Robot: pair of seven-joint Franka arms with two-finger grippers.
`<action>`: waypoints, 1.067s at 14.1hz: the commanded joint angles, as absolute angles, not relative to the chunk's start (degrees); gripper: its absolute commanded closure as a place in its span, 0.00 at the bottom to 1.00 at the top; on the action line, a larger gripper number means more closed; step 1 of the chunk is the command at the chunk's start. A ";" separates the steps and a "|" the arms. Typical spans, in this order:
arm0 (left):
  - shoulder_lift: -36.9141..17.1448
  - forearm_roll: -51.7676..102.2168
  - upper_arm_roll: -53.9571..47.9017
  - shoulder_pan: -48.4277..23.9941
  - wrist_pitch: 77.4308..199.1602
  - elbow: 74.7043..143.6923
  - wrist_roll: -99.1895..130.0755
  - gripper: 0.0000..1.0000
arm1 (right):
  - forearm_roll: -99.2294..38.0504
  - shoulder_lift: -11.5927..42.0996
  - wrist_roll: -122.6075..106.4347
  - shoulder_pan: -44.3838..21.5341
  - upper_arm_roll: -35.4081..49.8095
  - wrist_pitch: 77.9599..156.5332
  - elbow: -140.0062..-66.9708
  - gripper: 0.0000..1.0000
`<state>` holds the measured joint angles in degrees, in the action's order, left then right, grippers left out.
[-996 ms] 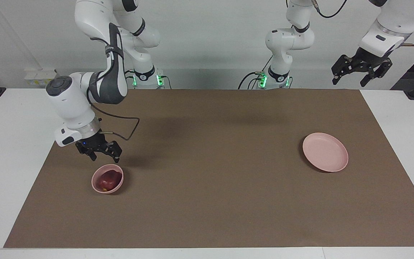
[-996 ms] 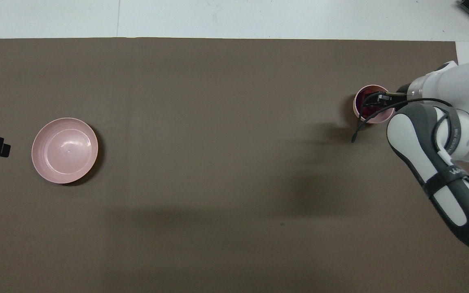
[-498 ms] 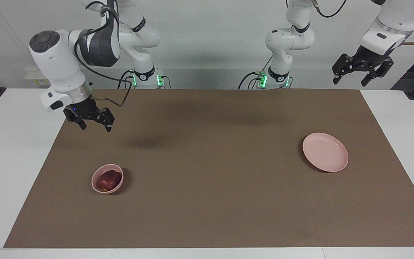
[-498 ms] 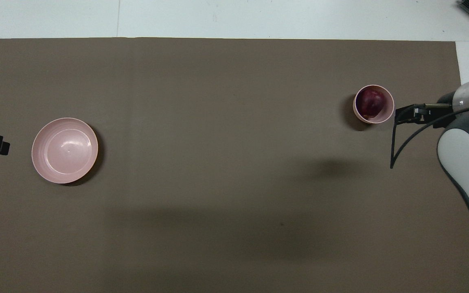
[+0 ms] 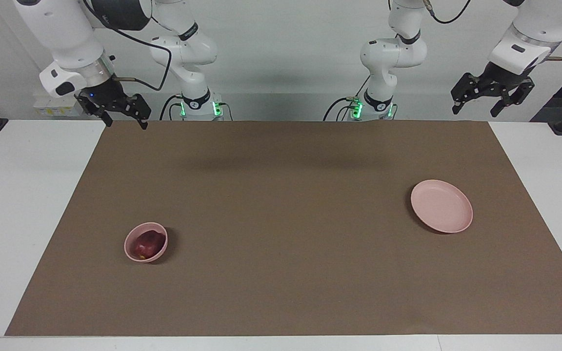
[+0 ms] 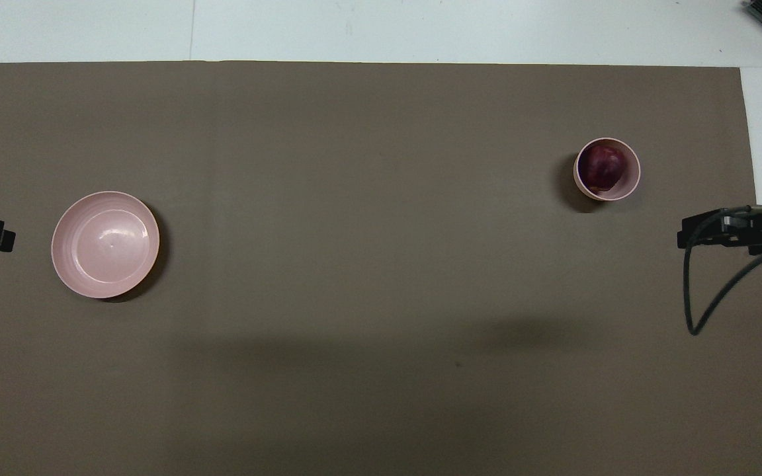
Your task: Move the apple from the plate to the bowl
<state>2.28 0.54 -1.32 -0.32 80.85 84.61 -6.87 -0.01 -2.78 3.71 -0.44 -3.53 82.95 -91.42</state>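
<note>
We are seeing the apple point(image 5: 146, 243) sitting inside the bowl point(image 5: 132, 255), toward the right arm's end of the table point(image 5: 27, 204) and closer to the table's edge away from the robots than to their own edge. The bowl is standing on the brown mat point(image 5: 281, 219) that is covering most of the table, and nothing is touching it.

The plate point(image 5: 441, 205) is lying bare on the mat toward the left arm's end of the table, well apart from the bowl.

The right tool point(image 5: 121, 116) is hanging in the air over the mat at the right arm's end; its fingers are spread wide and holding nothing.

The left tool point(image 5: 476, 106) is waiting raised above the table at the left arm's end, its fingers also spread wide and gripping nothing.
</note>
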 commanded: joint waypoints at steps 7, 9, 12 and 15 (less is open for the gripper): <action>2.37 0.09 -0.88 -0.79 80.95 84.11 -7.12 0.00 | 3.43 0.35 3.60 -2.11 -2.72 87.18 -87.81 0.00; 2.37 0.09 -0.88 -0.79 80.95 84.20 -7.12 0.00 | 3.25 0.53 3.43 -1.58 -2.72 86.31 -87.19 0.00; 2.37 0.09 -0.88 -0.79 80.95 84.20 -7.12 0.00 | 2.47 0.44 3.51 -1.49 -2.72 86.13 -86.75 0.00; 2.37 0.09 -0.88 -0.79 80.95 84.11 -7.12 0.00 | 2.20 0.44 3.52 -1.41 -3.16 86.04 -86.84 0.00</action>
<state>2.28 0.54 -1.32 -0.32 80.85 84.61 -6.87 2.04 -0.21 3.72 -1.90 -3.12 86.65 -88.01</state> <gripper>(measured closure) 0.000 0.000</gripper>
